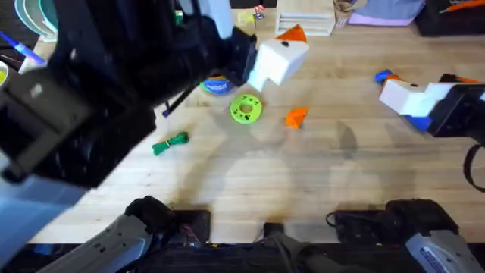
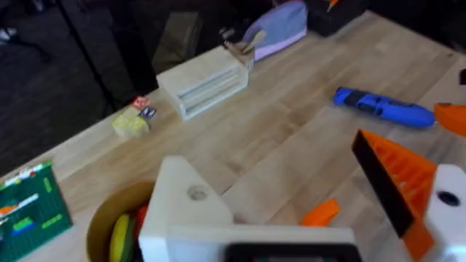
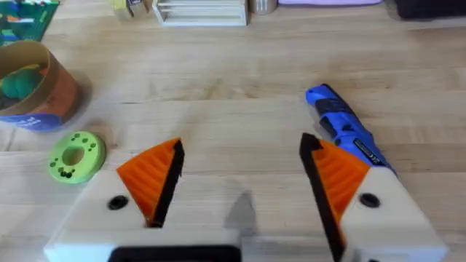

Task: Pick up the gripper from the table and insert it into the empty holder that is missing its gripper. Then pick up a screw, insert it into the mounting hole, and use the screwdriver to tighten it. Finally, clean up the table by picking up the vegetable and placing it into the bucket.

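Observation:
The loose orange gripper [image 1: 296, 116] [image 2: 320, 213] lies on the table [image 1: 318, 174], right of the green disc. My left gripper [image 1: 282, 45] [image 2: 273, 156] hangs open above and behind it, one finger the plain white holder [image 2: 186, 204], the other orange-tipped. The blue screwdriver [image 1: 385, 76] [image 3: 342, 124] lies at the right. My right gripper [image 1: 398, 92] [image 3: 240, 156] is open beside it, with one finger over its near end. The green vegetable [image 1: 170, 142] lies left of centre. The bucket [image 1: 216, 86] [image 3: 33, 87] stands behind the disc with toys inside. The screw is out of view.
A green disc with holes [image 1: 245, 108] [image 3: 73, 155] sits mid-table. A pale wooden rack [image 1: 305, 17] [image 2: 204, 80] and a small yellow block [image 2: 131, 122] stand along the far edge. The raised left arm [image 1: 98, 91] hides the table's left part.

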Controlling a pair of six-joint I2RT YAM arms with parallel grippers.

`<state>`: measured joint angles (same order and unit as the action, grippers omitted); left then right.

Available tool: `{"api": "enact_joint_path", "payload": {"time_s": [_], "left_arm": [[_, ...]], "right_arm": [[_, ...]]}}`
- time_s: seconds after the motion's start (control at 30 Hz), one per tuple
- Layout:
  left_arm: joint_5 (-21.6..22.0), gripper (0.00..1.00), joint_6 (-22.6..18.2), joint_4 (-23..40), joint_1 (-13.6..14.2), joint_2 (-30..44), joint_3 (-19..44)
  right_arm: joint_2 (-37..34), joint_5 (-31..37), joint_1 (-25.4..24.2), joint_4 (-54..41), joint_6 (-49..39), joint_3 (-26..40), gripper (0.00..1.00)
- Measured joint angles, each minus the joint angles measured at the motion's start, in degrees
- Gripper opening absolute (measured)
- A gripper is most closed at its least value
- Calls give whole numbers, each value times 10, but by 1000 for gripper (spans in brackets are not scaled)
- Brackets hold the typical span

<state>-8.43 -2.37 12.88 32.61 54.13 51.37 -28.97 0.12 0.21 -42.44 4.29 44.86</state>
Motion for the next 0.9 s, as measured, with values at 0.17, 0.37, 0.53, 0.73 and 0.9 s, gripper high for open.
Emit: {"api": "enact_joint_path", "payload": {"time_s": [0.17,0.37,0.53,0.73,0.9], "left_arm": [[-9,993,3,-113,27,-76,-117],[-11,993,3,-258,52,-169,-288],[-12,993,3,-321,66,-266,-400],[-13,992,3,-327,71,-362,-466],[-13,993,3,-313,71,-414,-498]], "right_arm": [[0,0,0,0,0,0,992],[0,0,0,0,0,0,992],[0,0,0,0,0,0,992],[0,0,0,0,0,0,993],[0,0,0,0,0,0,992]]}}
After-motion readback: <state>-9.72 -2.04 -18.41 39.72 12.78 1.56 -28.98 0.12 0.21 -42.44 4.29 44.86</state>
